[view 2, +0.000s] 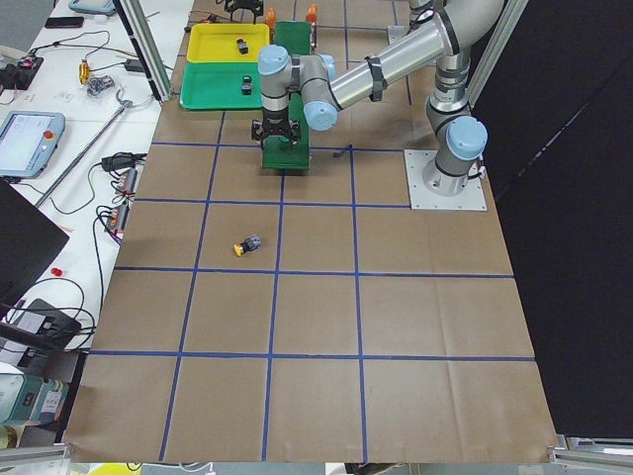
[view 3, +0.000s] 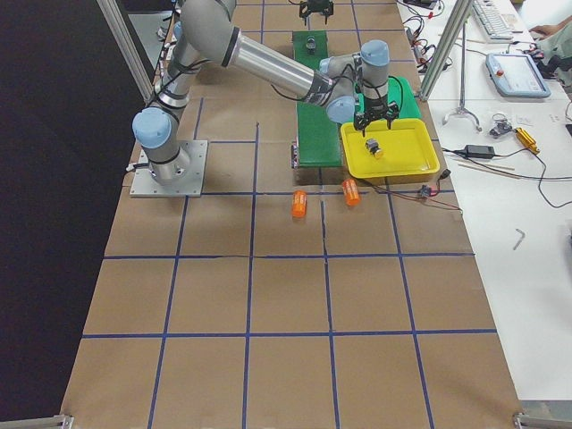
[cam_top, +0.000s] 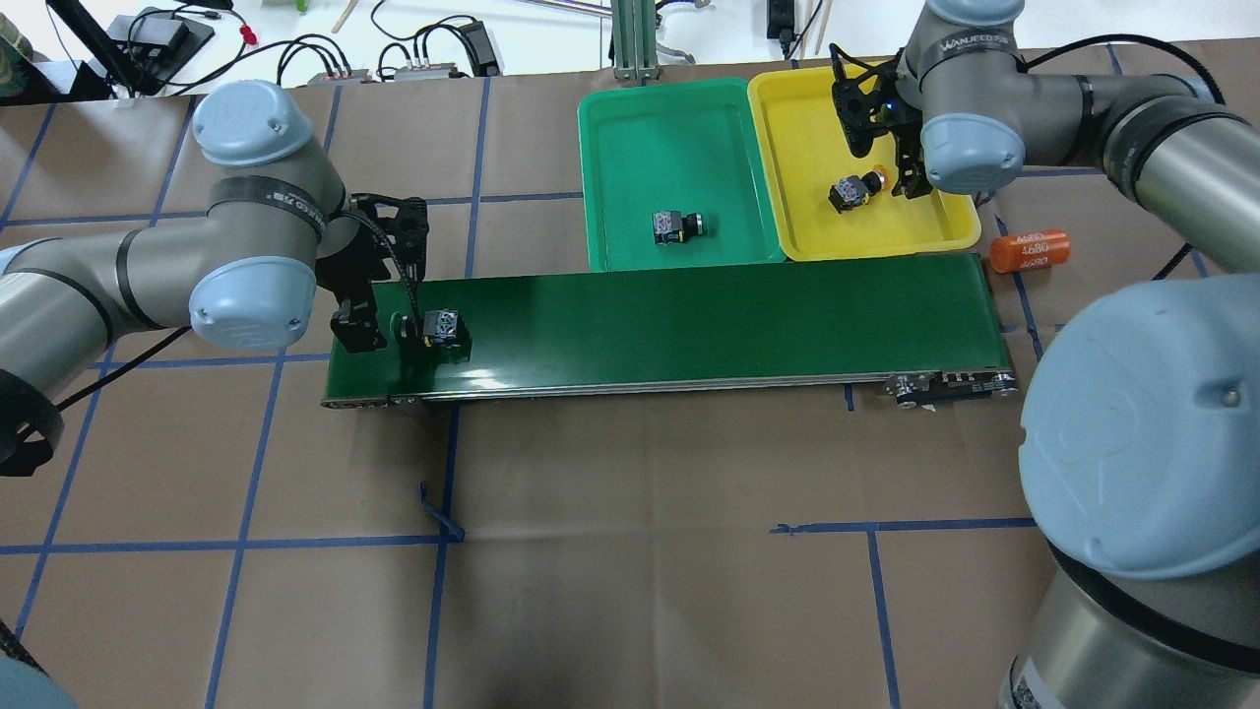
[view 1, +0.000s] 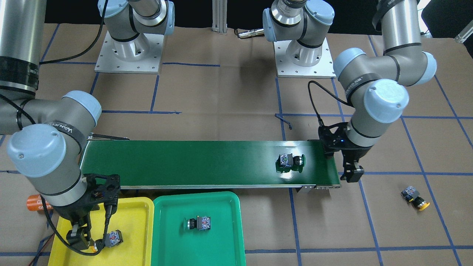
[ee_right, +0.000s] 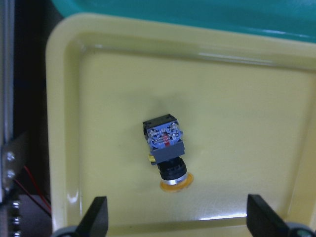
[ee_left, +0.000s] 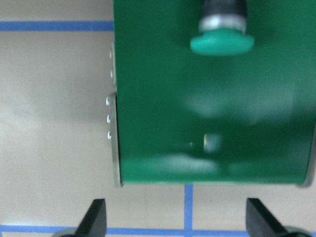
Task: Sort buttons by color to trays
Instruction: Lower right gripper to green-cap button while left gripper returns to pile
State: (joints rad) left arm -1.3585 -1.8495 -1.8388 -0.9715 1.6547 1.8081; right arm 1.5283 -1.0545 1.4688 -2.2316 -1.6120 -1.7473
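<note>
A green button [view 1: 291,162] lies on its side near the conveyor's end; its cap shows in the left wrist view [ee_left: 222,42]. My left gripper [view 1: 353,173] hangs open and empty just past that belt end, apart from the button. A second green button [view 1: 198,223] lies in the teal tray [view 1: 221,251]. A yellow button [ee_right: 165,148] lies in the yellow tray [view 1: 136,210]. My right gripper [ee_right: 177,222] is open and empty just above it, next to its cap. Another yellow button [view 1: 415,197] lies on the paper-covered table beyond the left arm.
The long dark green conveyor belt [view 1: 184,162] runs across the table, with both trays side by side along its far edge. An orange cylinder marked 4680 [cam_top: 1029,250] lies by the yellow tray's outer side; a second one [view 3: 299,204] lies near it.
</note>
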